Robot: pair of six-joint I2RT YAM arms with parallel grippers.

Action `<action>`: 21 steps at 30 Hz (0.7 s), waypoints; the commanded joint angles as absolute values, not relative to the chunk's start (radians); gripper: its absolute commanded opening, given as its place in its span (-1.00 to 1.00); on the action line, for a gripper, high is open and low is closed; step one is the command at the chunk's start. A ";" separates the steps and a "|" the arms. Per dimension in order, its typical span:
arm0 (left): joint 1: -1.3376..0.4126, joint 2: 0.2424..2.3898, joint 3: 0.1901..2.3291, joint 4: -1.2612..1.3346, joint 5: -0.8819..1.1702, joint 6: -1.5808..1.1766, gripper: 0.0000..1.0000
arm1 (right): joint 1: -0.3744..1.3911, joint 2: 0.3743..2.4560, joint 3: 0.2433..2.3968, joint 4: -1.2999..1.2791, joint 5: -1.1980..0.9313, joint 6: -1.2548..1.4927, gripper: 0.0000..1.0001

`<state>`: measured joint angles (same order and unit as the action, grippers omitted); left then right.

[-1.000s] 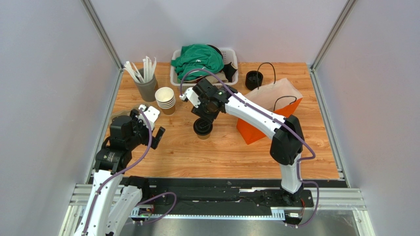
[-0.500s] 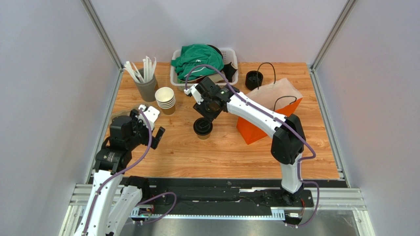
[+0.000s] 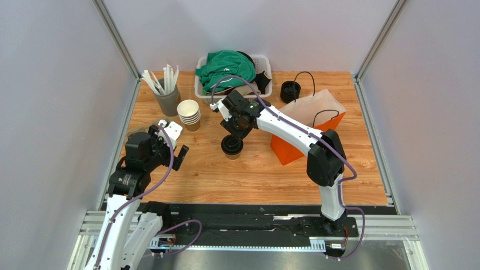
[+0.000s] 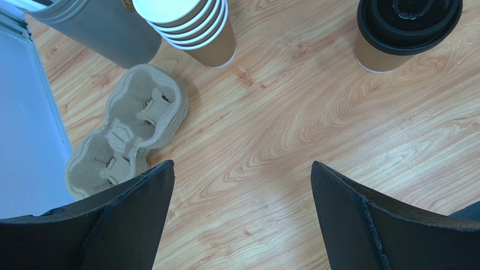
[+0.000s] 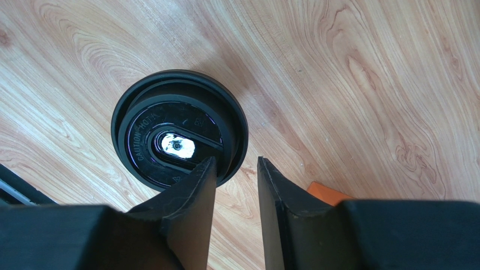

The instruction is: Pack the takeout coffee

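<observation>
Brown kraft paper cup [image 5: 169, 121], round black plastic lid. My right claw [image 5: 236, 162] above it, barely apart, empty; widen before straddling

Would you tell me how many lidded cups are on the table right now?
1. The takeout coffee stands mid-table, by the right claw, left of the orange bag. The green cloth in the basket may hide more.
</observation>
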<state>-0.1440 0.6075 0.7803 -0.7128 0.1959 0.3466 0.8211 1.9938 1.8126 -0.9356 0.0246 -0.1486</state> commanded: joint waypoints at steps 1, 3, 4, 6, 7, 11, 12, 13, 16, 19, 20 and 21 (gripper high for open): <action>-0.138 0.604 0.779 -0.681 0.186 0.350 0.99 | 0.819 2.006 1.799 -0.908 0.015 -0.137 -0.31; -0.138 0.603 0.779 -0.680 0.183 0.351 0.98 | 0.819 2.011 1.799 -0.908 0.015 -0.138 -0.38; -0.138 0.604 0.778 -0.678 0.183 0.350 0.98 | 0.819 2.013 1.801 -0.910 -0.018 -0.138 -0.38; -0.138 0.604 0.778 -0.681 0.183 0.351 0.98 | 0.819 2.017 1.807 -0.913 -0.023 -0.137 -0.41; -0.138 0.603 0.778 -0.678 0.181 0.350 0.98 | 0.821 2.019 1.807 -0.916 -0.025 -0.138 -0.42; -0.137 0.606 0.776 -0.680 0.183 0.351 0.98 | 0.821 2.026 1.813 -0.923 -0.034 -0.138 -0.52; -0.137 0.604 0.776 -0.680 0.183 0.351 0.98 | 0.819 2.026 1.815 -0.925 -0.037 -0.138 -0.60; -0.137 0.603 0.776 -0.678 0.183 0.351 0.98 | 0.819 2.025 1.816 -0.927 -0.040 -0.140 -0.68; -0.137 0.606 0.778 -0.678 0.183 0.351 0.98 | 0.819 2.017 1.822 -0.933 -0.044 -0.140 -0.88; -0.137 0.604 0.776 -0.680 0.184 0.351 0.98 | 0.821 2.010 1.835 -0.942 -0.046 -0.143 -1.00; -0.137 0.604 0.776 -0.681 0.184 0.351 0.98 | 0.819 2.005 1.838 -0.943 -0.046 -0.144 -1.00; -0.137 0.604 0.776 -0.680 0.184 0.351 0.98 | 0.821 2.002 1.841 -0.946 -0.048 -0.146 -1.00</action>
<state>-0.1432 0.6075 0.7803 -0.7128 0.1883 0.3466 0.8211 2.0113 1.8038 -0.9379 -0.0319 -0.1452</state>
